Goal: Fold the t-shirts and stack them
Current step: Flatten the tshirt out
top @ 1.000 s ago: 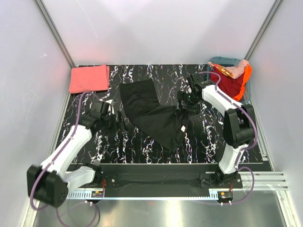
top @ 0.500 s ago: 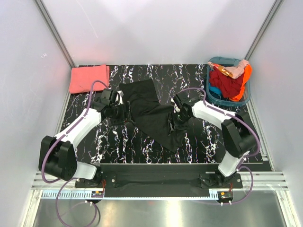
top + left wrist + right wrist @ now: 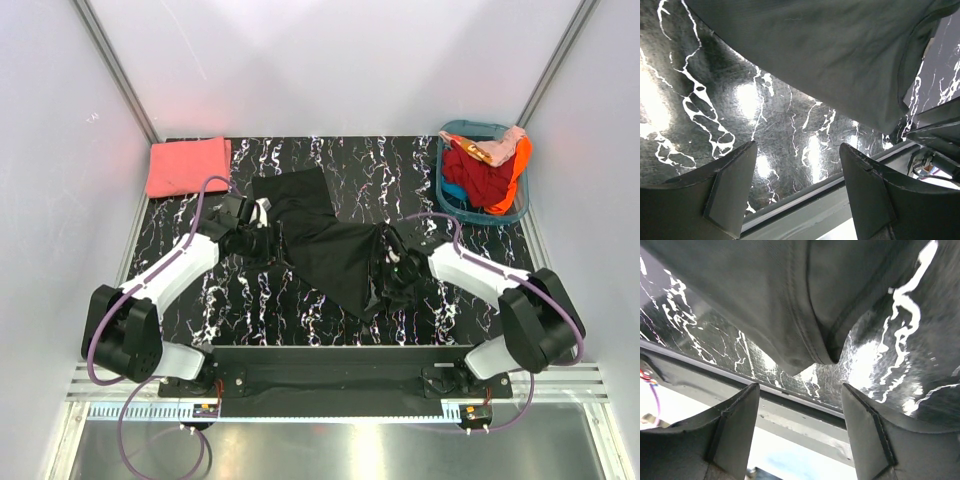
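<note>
One dark, marble-veined table (image 3: 300,315) carries everything, and most of its middle is taken by the black t-shirt (image 3: 320,245). It lies unfolded and rumpled, with its long axis running on a slant from the far left down to the near right. A teal basket (image 3: 462,212) heaped with other clothes sits at the far right corner. The coral-pink t-shirt (image 3: 187,165) rests already folded at the far left corner, well apart from both arms. The left gripper (image 3: 262,243) sits against the shirt's left long edge, toward its far half, and the right gripper (image 3: 390,285) sits at the near right end, so the two flank the cloth across its slant. In the left wrist view the left gripper (image 3: 797,147) stands with jaws apart and nothing between them. Bare table separates its fingers from the cloth edge, which lies ahead and above. In the right wrist view the right gripper (image 3: 800,386) is likewise spread and empty. Here, though, a seamed corner (image 3: 815,352) of the cloth hangs just ahead of the gap, almost centred on it. The right arm therefore looks the nearer to a pinch, needing only a short advance straight forward, while the left must reach further in toward the edge.
</note>
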`<state>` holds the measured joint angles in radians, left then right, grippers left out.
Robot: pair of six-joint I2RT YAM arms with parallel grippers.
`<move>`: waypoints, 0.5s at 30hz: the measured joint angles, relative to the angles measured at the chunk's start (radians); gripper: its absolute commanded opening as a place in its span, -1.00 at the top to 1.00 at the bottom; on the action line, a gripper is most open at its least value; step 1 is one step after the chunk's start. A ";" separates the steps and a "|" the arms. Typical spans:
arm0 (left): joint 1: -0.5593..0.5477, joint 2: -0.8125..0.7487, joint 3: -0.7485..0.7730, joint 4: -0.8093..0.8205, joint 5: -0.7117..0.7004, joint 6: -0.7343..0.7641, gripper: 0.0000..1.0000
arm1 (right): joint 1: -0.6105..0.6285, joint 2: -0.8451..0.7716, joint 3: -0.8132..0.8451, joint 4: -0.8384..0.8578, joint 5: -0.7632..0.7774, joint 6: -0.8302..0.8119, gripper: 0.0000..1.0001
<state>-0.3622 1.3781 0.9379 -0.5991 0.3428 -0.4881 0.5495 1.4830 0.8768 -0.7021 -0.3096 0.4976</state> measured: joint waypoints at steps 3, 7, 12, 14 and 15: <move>-0.004 0.000 0.000 0.001 0.007 -0.003 -0.43 | 0.000 -0.024 -0.078 0.057 -0.026 0.061 -0.33; -0.006 -0.006 0.000 -0.002 0.013 -0.007 -0.43 | -0.004 -0.012 -0.134 0.117 -0.033 0.141 -0.23; -0.007 -0.056 -0.005 -0.013 0.013 -0.009 -0.43 | -0.079 -0.001 -0.199 0.249 -0.092 0.234 -0.07; -0.007 -0.079 -0.008 -0.019 0.012 -0.009 -0.43 | -0.105 0.000 -0.217 0.293 -0.120 0.271 -0.04; -0.007 -0.092 -0.011 -0.021 0.012 -0.009 -0.43 | -0.108 0.004 -0.221 0.318 -0.127 0.286 -0.04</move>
<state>-0.3695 1.2861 0.9272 -0.6205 0.3550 -0.4973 0.4419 1.4868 0.6559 -0.3840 -0.4370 0.7837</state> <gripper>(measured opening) 0.720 0.529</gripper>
